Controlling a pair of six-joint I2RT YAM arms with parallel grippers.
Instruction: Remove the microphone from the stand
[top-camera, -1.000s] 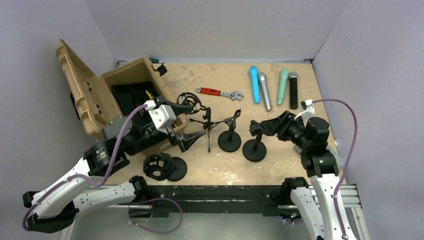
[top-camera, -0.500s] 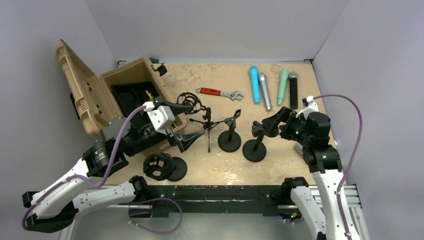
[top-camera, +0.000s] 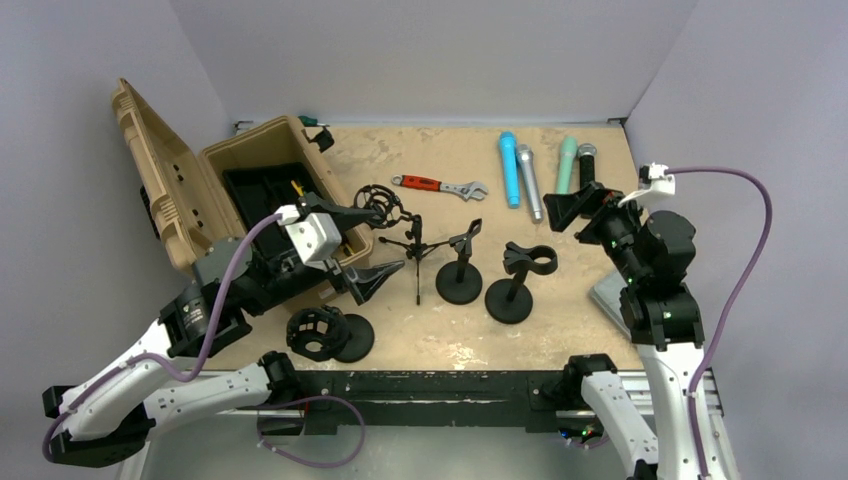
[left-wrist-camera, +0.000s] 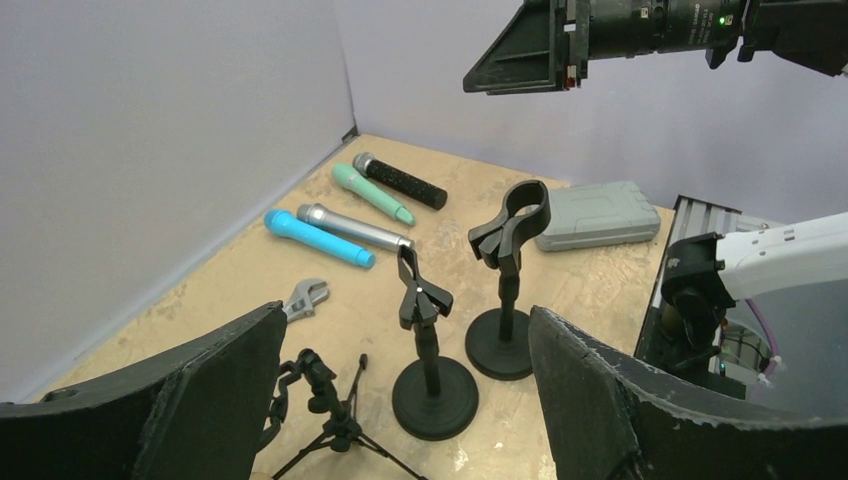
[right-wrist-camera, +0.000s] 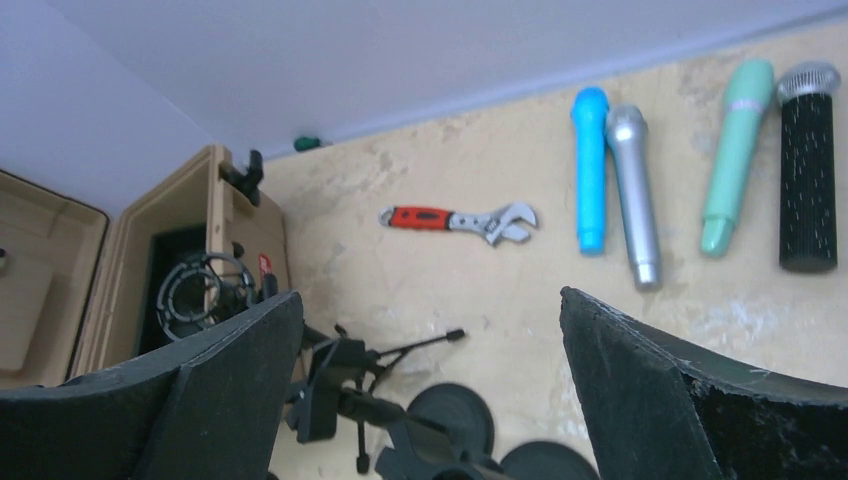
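Top external view: four microphones (top-camera: 528, 182) lie flat at the far right of the table (top-camera: 440, 150). The ring-clip stand (top-camera: 512, 290) holds none. Right gripper (top-camera: 562, 208) has withdrawn from that stand towards them, jaws wide apart and empty. Removal is judged already complete.

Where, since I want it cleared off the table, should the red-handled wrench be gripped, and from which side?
Grip the wrench by its red handle from straight above, closing across the handle's narrow width: it lies flat, with open table either side.
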